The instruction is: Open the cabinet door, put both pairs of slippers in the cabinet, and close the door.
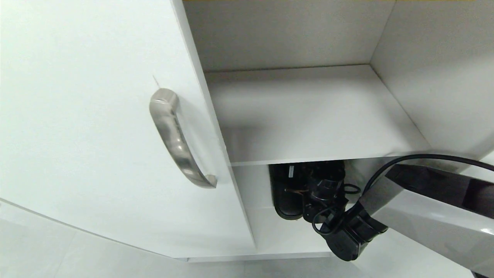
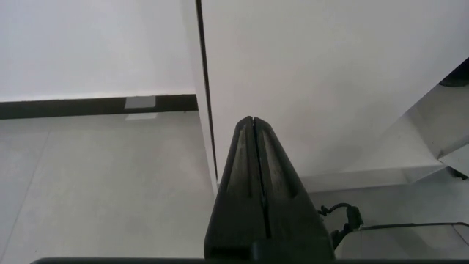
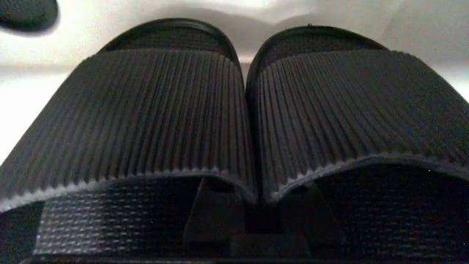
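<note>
Placing a pair of slippers [image 3: 168,117] in the cabinet, under the shelf [image 1: 308,116]

The right gripper [image 3: 260,205] is below the shelf, closed on the pair, pinching the adjoining straps between its fingers. I cannot tell whether the soles rest on the floor under the shelf. A dark shape [image 3: 26,11] lies beside them, perhaps the other pair. The left gripper [image 2: 253,169] is outside, away from the shelf by the open cabinet door [image 1: 77,135], fingers pressed together and empty. Next, likely: set the pair down flat, let go, and pull straight back without dragging a strap
</note>
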Motion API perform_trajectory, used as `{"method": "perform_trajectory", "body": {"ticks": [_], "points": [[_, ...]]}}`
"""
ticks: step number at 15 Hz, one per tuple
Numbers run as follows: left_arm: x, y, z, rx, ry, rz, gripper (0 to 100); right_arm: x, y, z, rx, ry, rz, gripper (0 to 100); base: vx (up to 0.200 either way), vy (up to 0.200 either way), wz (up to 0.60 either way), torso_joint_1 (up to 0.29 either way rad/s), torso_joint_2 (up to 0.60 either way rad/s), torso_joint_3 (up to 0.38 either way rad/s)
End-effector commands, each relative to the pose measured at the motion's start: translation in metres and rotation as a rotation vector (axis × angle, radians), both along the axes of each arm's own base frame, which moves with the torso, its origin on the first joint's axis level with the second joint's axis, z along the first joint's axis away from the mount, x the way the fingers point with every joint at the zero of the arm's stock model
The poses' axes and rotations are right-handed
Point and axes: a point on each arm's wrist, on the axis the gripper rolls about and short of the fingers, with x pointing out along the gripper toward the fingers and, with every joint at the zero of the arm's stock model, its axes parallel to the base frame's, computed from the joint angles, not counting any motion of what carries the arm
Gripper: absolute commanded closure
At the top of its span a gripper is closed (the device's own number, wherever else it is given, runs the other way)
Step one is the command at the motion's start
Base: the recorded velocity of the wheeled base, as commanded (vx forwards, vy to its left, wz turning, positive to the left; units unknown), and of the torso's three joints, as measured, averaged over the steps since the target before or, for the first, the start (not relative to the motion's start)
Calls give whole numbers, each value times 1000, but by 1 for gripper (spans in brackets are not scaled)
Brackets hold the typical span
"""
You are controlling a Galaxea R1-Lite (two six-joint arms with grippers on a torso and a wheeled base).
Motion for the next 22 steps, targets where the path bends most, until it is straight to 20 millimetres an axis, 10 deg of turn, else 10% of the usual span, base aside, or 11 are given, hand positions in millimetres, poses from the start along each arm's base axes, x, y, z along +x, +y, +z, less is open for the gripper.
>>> {"method": "perform_trajectory", "body": {"ticks": [1, 5, 6, 22], "points": [[0, 0, 0, 0, 1, 0, 100, 5, 3, 0, 4, -6, 0, 100, 0, 0, 0, 0, 0, 0], [0, 0, 0, 0, 1, 0, 100, 7, 7, -7, -11, 8, 14, 100, 0, 0, 0, 0, 0, 0], [0, 0, 0, -2, 1, 1, 100, 7, 7, -9, -15, 12, 14, 0, 0, 0, 0, 0, 0, 0], [0, 0, 0, -14, 2, 0, 100, -121, -25, -4, 29, 121, 275, 0, -88, 0, 0, 0, 0, 1]]}}
